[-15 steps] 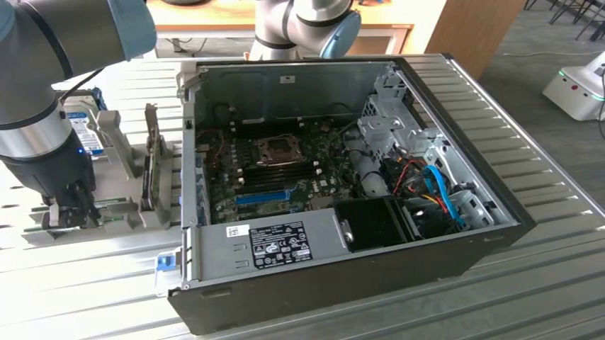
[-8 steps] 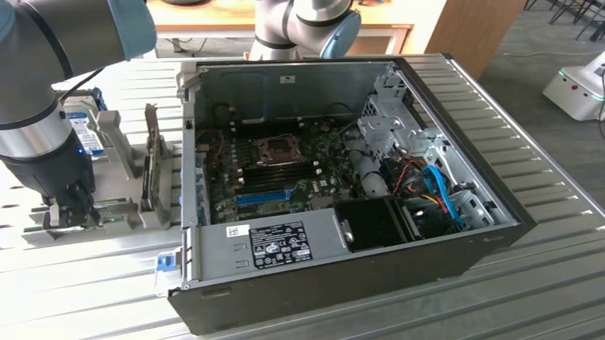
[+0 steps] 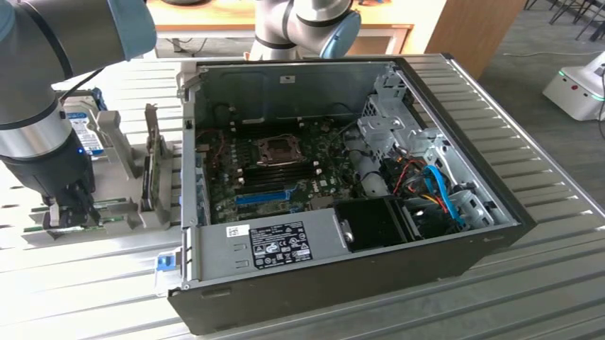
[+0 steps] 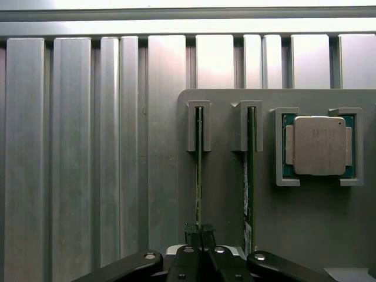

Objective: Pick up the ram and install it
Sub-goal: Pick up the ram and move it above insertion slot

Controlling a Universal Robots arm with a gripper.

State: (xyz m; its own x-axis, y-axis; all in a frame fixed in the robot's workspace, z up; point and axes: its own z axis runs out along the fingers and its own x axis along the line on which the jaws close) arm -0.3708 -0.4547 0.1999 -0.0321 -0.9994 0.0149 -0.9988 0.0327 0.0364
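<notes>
My gripper (image 4: 200, 234) has its jaws clenched on the ram (image 4: 198, 170), the pads pinching the thin upper edge of the green stick, which stands on edge in its slot in the grey holder (image 4: 223, 194). Just beside it a second stick (image 4: 249, 176) stands in the neighbouring slot, a sliver of white label showing along its side, seen too edge-on to read. Beyond that, in its own bracket on the holder, lies a CPU (image 4: 320, 145) with a silver lid; any marking on it is too faint to make out. The holder rests on a ribbed metal table (image 4: 76, 147). In the exterior view a drive (image 3: 85, 138) with a blue-and-white label stands behind the holder. To that view's right lies the open case (image 3: 472, 262), with a blue slot (image 3: 260, 197) on its board and a white sticker (image 3: 277, 244) whose black print is too small to read.
</notes>
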